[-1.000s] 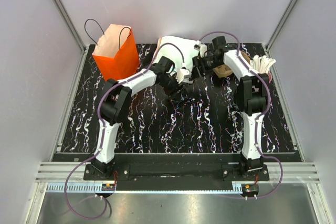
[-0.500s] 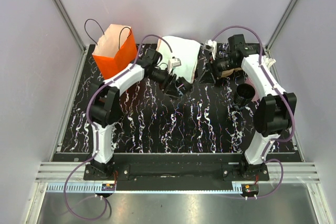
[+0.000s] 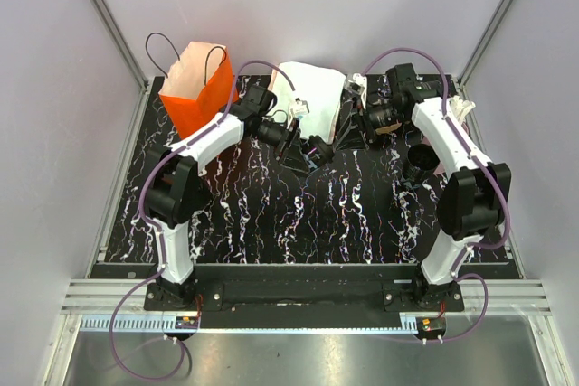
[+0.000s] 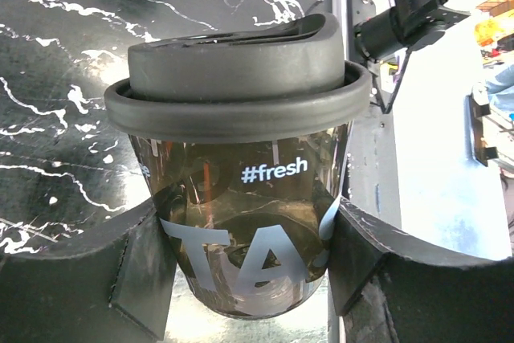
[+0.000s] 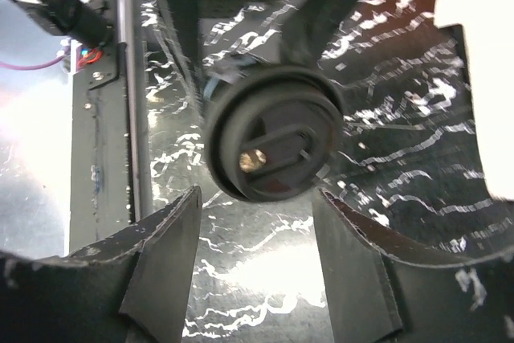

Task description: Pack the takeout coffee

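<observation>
My left gripper [image 4: 253, 261] is shut on the takeout coffee [image 4: 241, 190], a dark see-through cup printed "#fresh", capped with a grey lid [image 4: 237, 78]. In the top view the left gripper [image 3: 301, 144] holds the takeout coffee [image 3: 317, 147] on its side above the table's back middle, lid toward the right arm. My right gripper [image 3: 351, 128] faces it, open. In the right wrist view the lid [image 5: 273, 146] shows face-on just beyond the open right gripper [image 5: 255, 216]; its fingers do not touch the lid.
An orange paper bag [image 3: 199, 88] stands open at the back left. A white bag [image 3: 312, 92] lies at the back middle. A second black cup [image 3: 418, 162] stands under the right forearm, and a pink cup of white sticks [image 3: 463, 108] behind it.
The right arm has swung its elbow outward, uncovering the black cup on the table, and its jaws have narrowed. The left gripper has lifted the cup higher above the table.
</observation>
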Robot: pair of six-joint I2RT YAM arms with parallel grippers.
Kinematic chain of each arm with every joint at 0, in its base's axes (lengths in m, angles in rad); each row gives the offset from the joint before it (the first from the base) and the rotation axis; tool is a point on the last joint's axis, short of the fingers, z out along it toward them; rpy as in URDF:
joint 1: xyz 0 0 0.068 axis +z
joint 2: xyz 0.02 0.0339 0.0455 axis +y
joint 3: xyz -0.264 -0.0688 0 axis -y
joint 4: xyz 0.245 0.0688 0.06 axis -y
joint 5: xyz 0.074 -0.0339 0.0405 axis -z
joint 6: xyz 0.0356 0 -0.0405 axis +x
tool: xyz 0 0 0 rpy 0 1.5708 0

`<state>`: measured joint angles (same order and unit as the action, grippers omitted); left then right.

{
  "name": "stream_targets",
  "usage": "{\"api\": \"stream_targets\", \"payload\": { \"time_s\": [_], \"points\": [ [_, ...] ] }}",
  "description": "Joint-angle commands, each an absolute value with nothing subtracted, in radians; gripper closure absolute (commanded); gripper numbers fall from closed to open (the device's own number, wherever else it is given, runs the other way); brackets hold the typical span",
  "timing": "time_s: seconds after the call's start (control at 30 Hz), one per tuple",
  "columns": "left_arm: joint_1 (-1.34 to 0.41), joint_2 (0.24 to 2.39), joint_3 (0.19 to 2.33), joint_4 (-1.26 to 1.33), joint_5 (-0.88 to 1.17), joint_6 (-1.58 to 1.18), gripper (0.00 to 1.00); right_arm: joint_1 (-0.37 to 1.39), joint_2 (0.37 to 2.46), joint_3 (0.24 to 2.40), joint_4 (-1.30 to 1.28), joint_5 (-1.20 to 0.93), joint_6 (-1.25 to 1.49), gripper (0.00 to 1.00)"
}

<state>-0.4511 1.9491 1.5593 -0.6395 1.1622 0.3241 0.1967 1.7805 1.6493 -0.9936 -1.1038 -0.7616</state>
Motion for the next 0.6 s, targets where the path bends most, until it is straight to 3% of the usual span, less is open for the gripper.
{"api": "stream_targets", "payload": {
  "time_s": [0.0, 0.57],
  "points": [
    [-0.459, 1.893, 1.56, -0.624, 1.223, 0.316, 0.34, 0.236, 1.732, 1.649, -1.034, -1.16, -0.821, 0.38],
    [-0.46, 1.891, 1.572, -0.643, 1.244, 0.316, 0.33, 0.262, 1.776, 1.667, -1.097, -1.167, -0.879, 0.54]
  ]
}}
